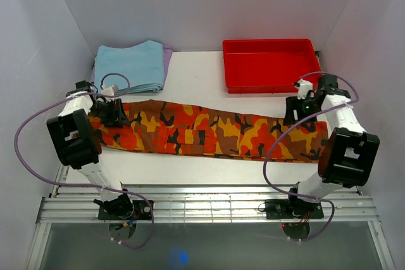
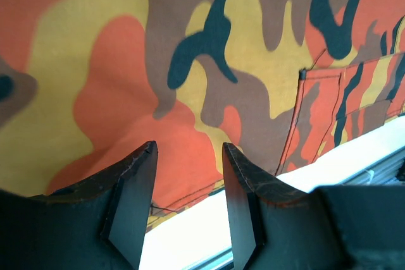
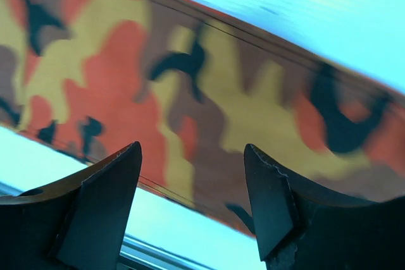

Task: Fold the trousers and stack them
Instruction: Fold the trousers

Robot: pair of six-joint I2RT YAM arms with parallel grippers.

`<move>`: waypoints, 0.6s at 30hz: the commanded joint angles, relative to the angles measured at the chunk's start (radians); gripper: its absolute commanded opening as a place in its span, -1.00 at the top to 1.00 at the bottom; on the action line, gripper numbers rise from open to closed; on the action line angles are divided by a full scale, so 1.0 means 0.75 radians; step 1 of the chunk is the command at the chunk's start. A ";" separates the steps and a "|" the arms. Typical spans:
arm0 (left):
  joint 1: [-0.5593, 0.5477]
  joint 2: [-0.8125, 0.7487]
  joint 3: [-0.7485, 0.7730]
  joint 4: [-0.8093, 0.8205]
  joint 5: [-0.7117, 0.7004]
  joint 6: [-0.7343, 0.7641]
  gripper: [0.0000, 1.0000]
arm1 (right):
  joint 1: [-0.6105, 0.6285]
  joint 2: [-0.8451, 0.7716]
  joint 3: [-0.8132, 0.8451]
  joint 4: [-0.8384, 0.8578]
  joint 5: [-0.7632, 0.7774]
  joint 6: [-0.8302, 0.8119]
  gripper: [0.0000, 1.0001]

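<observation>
A light blue folded cloth (image 1: pixel 130 66) lies at the far left of the white bench (image 1: pixel 193 77), a lavender layer (image 1: pixel 167 60) showing along its right edge. A red plastic tray (image 1: pixel 269 43) sits at the far right, well apart from the cloth.
</observation>
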 commanded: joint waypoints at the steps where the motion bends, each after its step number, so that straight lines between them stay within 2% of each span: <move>1: -0.004 -0.087 -0.032 0.069 0.046 -0.022 -0.12 | -0.203 -0.122 0.066 -0.147 0.191 -0.007 -0.44; 5: -0.002 -0.071 -0.020 0.089 0.058 -0.053 -0.12 | -0.374 -0.141 0.055 -0.167 0.379 -0.056 -0.46; 10: -0.004 -0.038 0.019 0.100 0.097 -0.085 -0.12 | -0.572 -0.094 0.008 -0.134 0.453 -0.175 -0.52; 18: -0.004 -0.013 0.050 0.122 0.111 -0.122 -0.12 | -0.660 0.043 -0.039 -0.036 0.476 -0.204 -0.54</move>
